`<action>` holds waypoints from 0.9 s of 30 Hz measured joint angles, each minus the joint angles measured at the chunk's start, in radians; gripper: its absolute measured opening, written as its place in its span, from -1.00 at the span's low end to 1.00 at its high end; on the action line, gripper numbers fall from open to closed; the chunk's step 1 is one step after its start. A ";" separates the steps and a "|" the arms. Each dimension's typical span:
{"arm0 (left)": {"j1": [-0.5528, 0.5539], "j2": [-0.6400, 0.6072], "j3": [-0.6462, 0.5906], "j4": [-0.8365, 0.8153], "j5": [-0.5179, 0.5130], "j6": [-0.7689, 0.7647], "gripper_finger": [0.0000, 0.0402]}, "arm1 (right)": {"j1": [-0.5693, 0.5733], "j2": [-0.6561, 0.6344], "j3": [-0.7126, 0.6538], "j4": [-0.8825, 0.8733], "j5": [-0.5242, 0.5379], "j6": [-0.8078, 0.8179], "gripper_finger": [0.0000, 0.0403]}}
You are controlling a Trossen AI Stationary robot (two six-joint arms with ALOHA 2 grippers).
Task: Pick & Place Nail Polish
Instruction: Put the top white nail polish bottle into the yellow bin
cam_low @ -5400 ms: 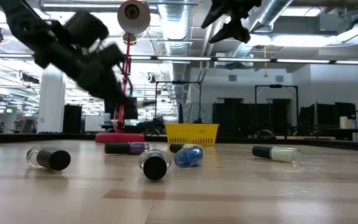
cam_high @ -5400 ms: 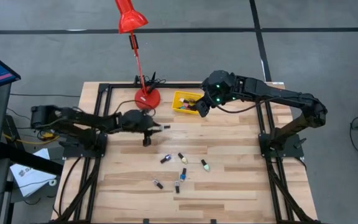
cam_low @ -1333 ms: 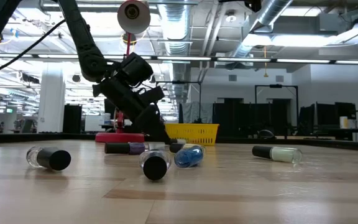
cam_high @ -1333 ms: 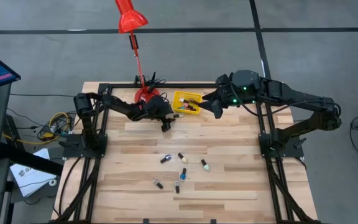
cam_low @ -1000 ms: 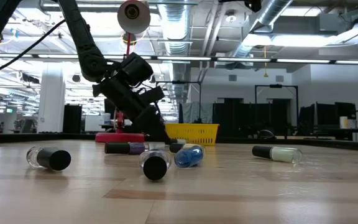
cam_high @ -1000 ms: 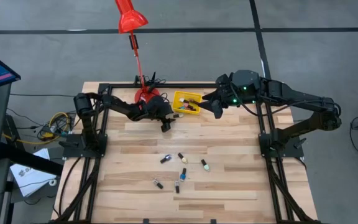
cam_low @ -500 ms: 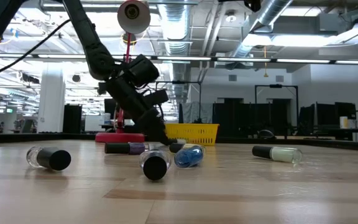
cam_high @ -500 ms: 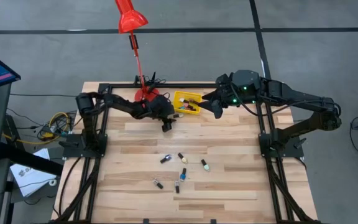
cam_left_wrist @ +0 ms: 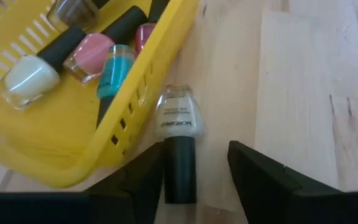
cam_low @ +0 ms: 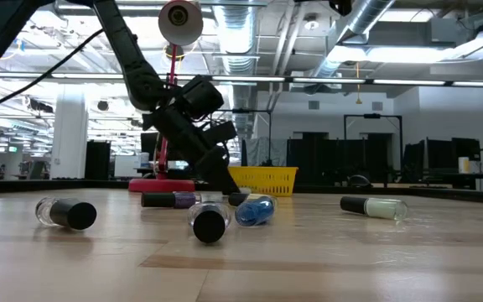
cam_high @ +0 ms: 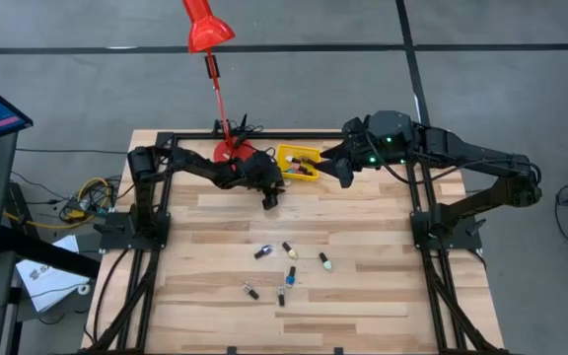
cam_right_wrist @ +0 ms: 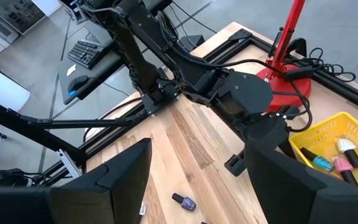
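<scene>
The left hand sits open around a white bottle beside the bin; small, light, glassy-slick, best pinched at its black cap.

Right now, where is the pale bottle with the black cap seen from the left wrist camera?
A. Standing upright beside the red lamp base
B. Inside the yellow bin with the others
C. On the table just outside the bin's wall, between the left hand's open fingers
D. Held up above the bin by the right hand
C: the pale bottle lies outside the yellow bin, on the wooden table, between the open fingers of the left hand.
</scene>
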 joint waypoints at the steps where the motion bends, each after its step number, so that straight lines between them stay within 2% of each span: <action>1: -0.002 0.000 0.000 -0.001 -0.001 0.003 -0.18 | 0.000 0.000 0.000 0.000 0.000 0.000 0.23; 11: -0.005 0.002 -0.002 -0.009 -0.001 0.001 -0.75 | 0.000 0.000 0.000 0.004 0.000 0.003 0.23; 21: -0.047 -0.021 -0.003 -0.021 -0.036 -0.057 -0.75 | 0.000 0.000 0.000 -0.004 0.000 0.006 0.23; 27: -0.107 -0.135 -0.010 -0.083 -0.077 -0.083 -0.75 | -0.001 0.013 0.000 -0.045 0.006 0.025 0.23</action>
